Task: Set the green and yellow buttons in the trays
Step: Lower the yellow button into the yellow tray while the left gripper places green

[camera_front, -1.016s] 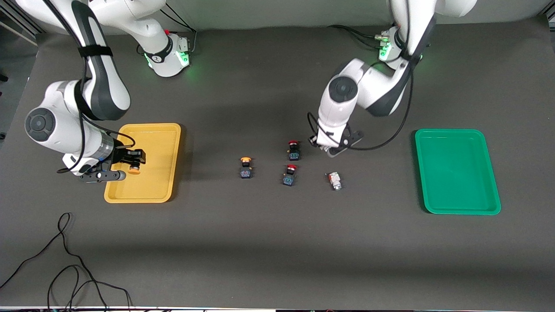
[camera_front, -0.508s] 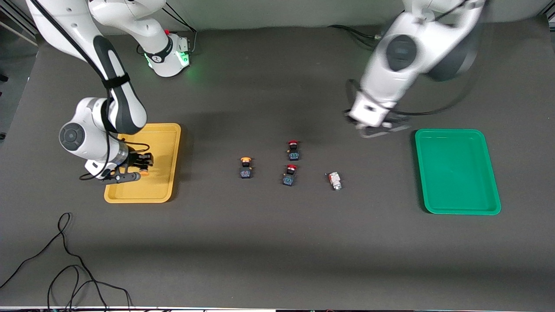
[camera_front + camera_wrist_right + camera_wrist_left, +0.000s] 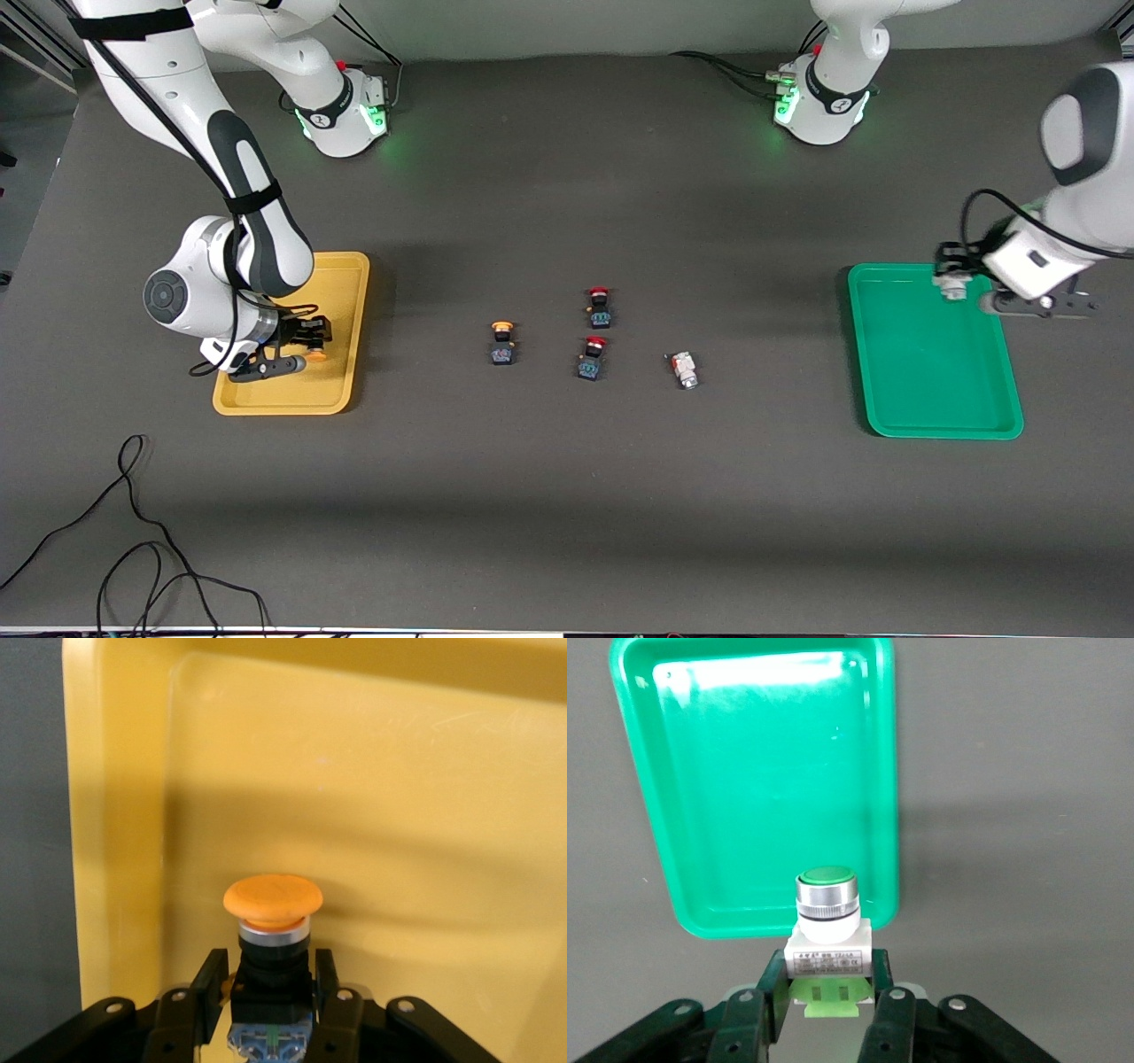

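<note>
Over the green tray (image 3: 930, 390), a green button (image 3: 827, 904) is pinched by its boxy white body in the left gripper (image 3: 831, 997). Over the yellow tray (image 3: 341, 283), a yellow button (image 3: 271, 904) is squeezed the same way in the right gripper (image 3: 270, 992). These buttons are judged small, light and hard, with smooth round caps, so the flat sides of the body are best held. On the table between the trays, one more yellow button (image 3: 502, 342) and one whitish button (image 3: 683, 369) are left. Two red buttons (image 3: 595, 332) are crowded between them and should be missed.
</note>
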`<action>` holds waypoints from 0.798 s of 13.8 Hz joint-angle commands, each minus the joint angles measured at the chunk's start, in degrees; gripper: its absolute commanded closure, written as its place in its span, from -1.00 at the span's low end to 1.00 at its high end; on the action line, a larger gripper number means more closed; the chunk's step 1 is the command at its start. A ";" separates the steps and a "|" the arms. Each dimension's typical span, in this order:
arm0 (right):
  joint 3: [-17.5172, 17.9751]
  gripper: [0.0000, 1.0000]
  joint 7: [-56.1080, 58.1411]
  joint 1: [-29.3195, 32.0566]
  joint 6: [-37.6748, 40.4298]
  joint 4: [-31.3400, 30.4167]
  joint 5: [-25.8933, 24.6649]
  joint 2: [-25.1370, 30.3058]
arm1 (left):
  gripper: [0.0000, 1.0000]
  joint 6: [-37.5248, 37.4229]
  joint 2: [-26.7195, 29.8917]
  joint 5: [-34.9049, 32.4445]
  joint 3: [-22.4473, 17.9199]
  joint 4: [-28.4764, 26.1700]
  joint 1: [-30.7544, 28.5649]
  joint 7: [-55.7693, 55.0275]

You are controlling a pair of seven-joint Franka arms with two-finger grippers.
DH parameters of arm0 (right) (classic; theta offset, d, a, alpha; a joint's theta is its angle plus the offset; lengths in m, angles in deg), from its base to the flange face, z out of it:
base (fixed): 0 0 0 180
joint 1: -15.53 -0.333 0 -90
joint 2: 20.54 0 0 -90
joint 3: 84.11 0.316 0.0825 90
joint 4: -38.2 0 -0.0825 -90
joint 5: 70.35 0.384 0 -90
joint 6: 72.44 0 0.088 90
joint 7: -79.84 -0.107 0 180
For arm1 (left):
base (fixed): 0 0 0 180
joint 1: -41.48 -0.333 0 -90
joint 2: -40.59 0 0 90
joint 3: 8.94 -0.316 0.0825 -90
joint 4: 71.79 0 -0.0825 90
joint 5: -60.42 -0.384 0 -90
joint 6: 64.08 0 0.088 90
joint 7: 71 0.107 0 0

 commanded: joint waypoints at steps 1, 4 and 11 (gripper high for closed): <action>-0.21 -0.48 1.55 -0.59 -0.31 0.50 2.08 0.28 | 1.00 6.36 -7.36 -1.88 1.24 -0.28 -2.27 2.72; -0.30 -1.00 1.29 -0.59 1.35 0.42 2.08 3.35 | 1.00 14.62 -16.24 -2.24 1.24 -0.46 -2.98 2.29; -0.82 -1.00 -12.49 -0.85 19.17 9.09 0.42 12.86 | -0.26 20.10 -22.51 -2.15 1.32 -0.37 -2.72 -3.33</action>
